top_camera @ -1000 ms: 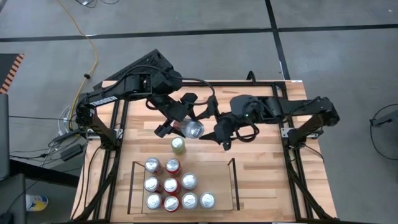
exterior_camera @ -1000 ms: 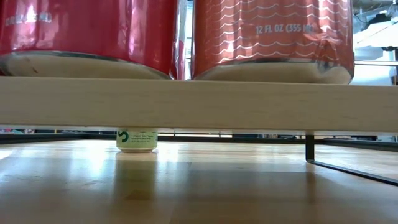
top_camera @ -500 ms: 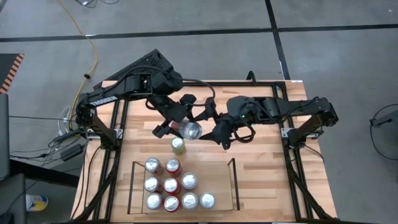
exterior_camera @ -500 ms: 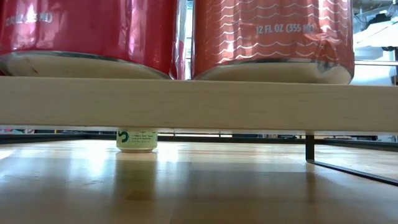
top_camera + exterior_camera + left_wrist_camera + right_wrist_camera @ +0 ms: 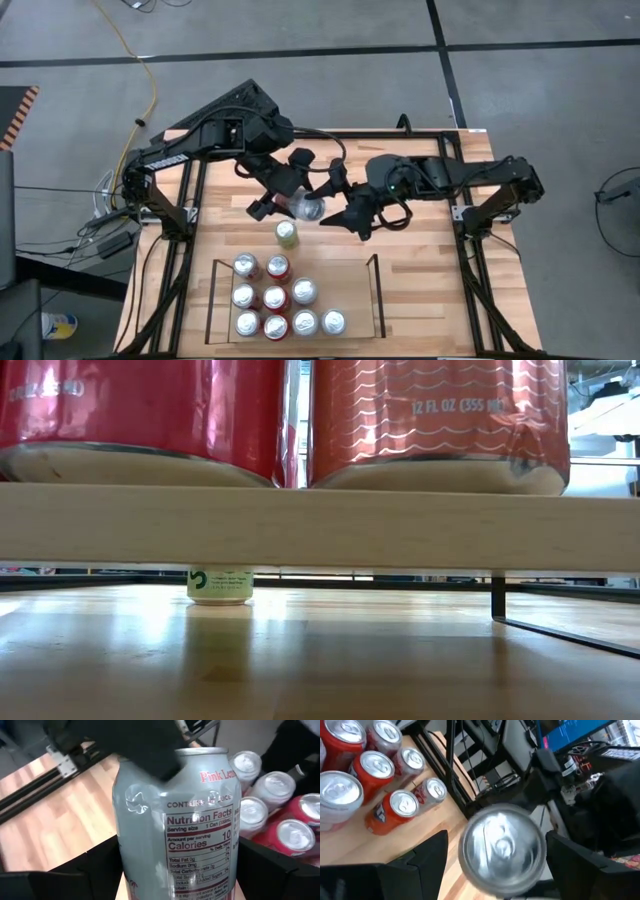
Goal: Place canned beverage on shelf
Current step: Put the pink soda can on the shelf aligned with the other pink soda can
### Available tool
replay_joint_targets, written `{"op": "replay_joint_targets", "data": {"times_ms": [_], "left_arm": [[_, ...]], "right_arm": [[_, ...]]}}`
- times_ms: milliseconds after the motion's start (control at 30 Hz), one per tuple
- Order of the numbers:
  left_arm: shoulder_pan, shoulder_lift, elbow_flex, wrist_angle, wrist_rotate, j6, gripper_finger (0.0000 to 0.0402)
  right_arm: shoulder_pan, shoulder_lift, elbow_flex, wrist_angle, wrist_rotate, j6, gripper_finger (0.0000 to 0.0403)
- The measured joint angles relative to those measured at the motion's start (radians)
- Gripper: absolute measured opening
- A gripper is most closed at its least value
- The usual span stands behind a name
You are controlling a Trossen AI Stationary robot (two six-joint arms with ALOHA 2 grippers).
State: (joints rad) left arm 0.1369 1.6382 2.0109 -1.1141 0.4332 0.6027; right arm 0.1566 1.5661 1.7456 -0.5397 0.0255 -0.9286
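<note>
A silver can point(image 5: 308, 208) hangs over the table's middle, clear of the wood, with my left gripper point(image 5: 297, 206) shut on it. In the left wrist view its label point(image 5: 200, 840) faces the camera. My right gripper point(image 5: 336, 213) is open, one finger on each side of the can's top end point(image 5: 502, 847), with narrow gaps showing. A green can point(image 5: 287, 234) stands on the table just beyond the shelf point(image 5: 372, 300). The shelf holds several red and silver cans. My left gripper pinches the can's side walls point(image 5: 122, 865) between its two fingers, on the lower half of the body. The fingers slant down from the table's far left. The can is lifted clear and tilted, with its top end toward the right gripper.
In the low view the shelf's wood plank point(image 5: 320, 525) crosses the picture with two red cans point(image 5: 440, 420) on it, and the green can's base point(image 5: 219, 585) shows below it. Black frame rails point(image 5: 190, 200) run along both table sides. The shelf's right part is bare.
My right gripper has rolled about its own axis and its fingers have come toward the table's left, closing in around the top end of the silver can. The can has stayed held in the same place.
</note>
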Motion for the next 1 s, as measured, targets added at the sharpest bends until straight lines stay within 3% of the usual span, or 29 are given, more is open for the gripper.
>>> {"op": "replay_joint_targets", "data": {"times_ms": [400, 633, 1000], "left_arm": [[0.011, 0.049, 0.0, -0.063, -0.062, -0.02, 0.0301], [0.023, 0.094, 0.001, -0.093, -0.063, -0.008, 0.0301], [0.043, 0.1, 0.002, -0.092, -0.055, -0.008, 0.0301]], "right_arm": [[-0.007, 0.026, 0.025, -0.087, 0.142, 0.03, 0.0302], [0.037, 0.061, 0.025, -0.178, 0.303, 0.003, 0.0302], [0.052, 0.065, 0.026, -0.213, 0.361, 0.045, 0.0302]]}}
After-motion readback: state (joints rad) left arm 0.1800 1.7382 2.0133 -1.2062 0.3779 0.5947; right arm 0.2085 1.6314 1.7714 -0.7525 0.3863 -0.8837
